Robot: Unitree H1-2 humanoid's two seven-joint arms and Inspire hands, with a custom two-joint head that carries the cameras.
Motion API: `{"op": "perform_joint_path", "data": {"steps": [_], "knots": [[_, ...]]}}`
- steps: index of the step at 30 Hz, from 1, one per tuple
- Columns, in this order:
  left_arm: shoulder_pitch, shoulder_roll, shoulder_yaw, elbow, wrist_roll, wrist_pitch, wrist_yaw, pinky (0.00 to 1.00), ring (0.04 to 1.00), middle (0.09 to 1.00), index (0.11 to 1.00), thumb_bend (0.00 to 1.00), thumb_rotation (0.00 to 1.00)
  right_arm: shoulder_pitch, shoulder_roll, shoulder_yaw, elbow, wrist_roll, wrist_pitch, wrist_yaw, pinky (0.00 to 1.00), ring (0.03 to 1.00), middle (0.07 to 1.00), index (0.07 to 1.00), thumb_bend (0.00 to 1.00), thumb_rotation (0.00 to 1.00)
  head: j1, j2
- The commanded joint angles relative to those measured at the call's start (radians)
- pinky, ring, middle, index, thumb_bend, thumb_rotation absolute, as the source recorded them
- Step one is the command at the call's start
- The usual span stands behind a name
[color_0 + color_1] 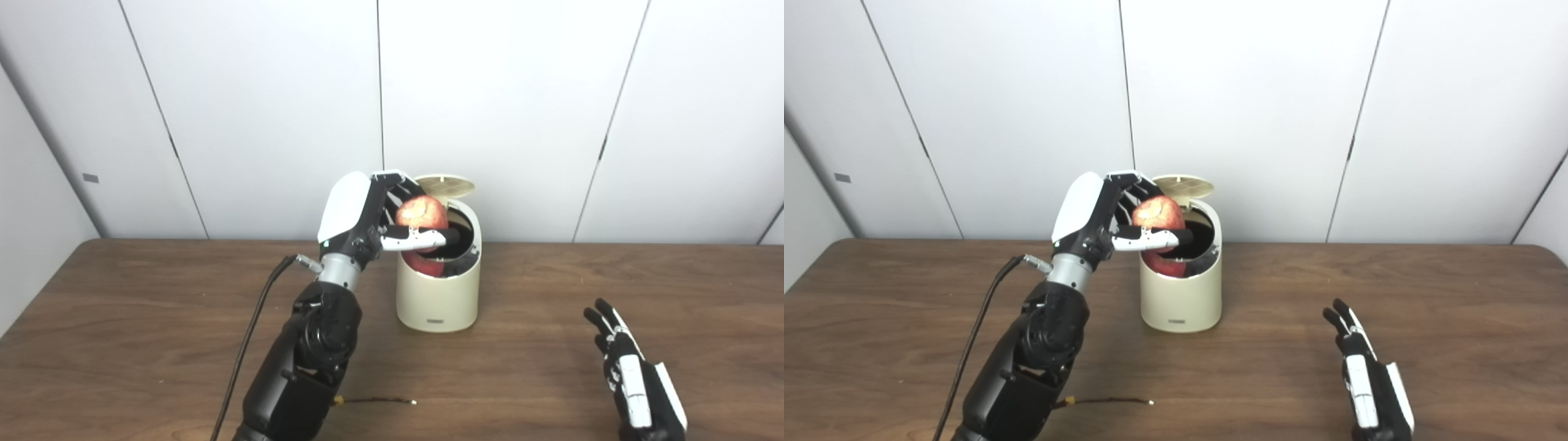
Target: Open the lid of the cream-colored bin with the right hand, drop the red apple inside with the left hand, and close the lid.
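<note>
The red apple [421, 214] is held over the mouth of the cream-colored bin [437, 294], clamped between the thumb and fingers of the left hand [373, 215]. The lid [445, 185] is seen tipped up at the bin's far rim, so opening is judged done; release of the apple and closing of the lid are left. A red patch is seen below the thumb at the bin's near rim; whether it is the apple's underside or a reflection cannot be told. The right hand [631, 373] is held low, well to the right of the bin, empty, its fingers extended. The bin's interior is largely hidden. A thin wire [373, 401] sticks out from the left arm over the table [122, 318] in front of the bin.
</note>
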Motion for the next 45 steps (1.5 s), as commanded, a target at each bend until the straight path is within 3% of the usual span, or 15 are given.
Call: {"op": "perform_joint_path", "data": {"steps": [1, 17, 32, 45], "knots": [[-0.059, -0.006, 0.003, -0.002, 0.001, -0.047, 0.034, 0.32, 0.396, 0.489, 0.505, 0.47, 0.00, -0.004, 0.006, -0.004, 0.049, 0.016, -0.054, 0.000, 1.00, 1.000, 0.922, 0.955, 0.57, 1.00, 0.000, 0.000], [-0.077, -0.052, 0.021, 0.095, -0.010, -0.074, 0.100, 0.35, 0.413, 0.519, 0.498, 0.47, 0.00, -0.008, 0.004, -0.003, 0.053, 0.023, -0.059, -0.002, 1.00, 1.000, 0.921, 0.952, 0.58, 1.00, -0.001, 0.008], [-0.072, -0.070, 0.010, 0.242, -0.023, -0.186, 0.206, 0.34, 0.391, 0.491, 0.505, 0.47, 0.00, -0.005, 0.011, 0.003, 0.029, 0.015, -0.037, -0.010, 1.00, 0.999, 0.912, 0.944, 0.59, 1.00, -0.009, 0.017], [-0.054, -0.072, -0.025, 0.312, 0.007, -0.275, 0.301, 0.36, 0.423, 0.541, 0.491, 0.47, 0.00, -0.006, 0.009, 0.003, 0.022, 0.010, -0.032, -0.011, 1.00, 0.994, 0.909, 0.936, 0.59, 1.00, -0.010, 0.020]]}}
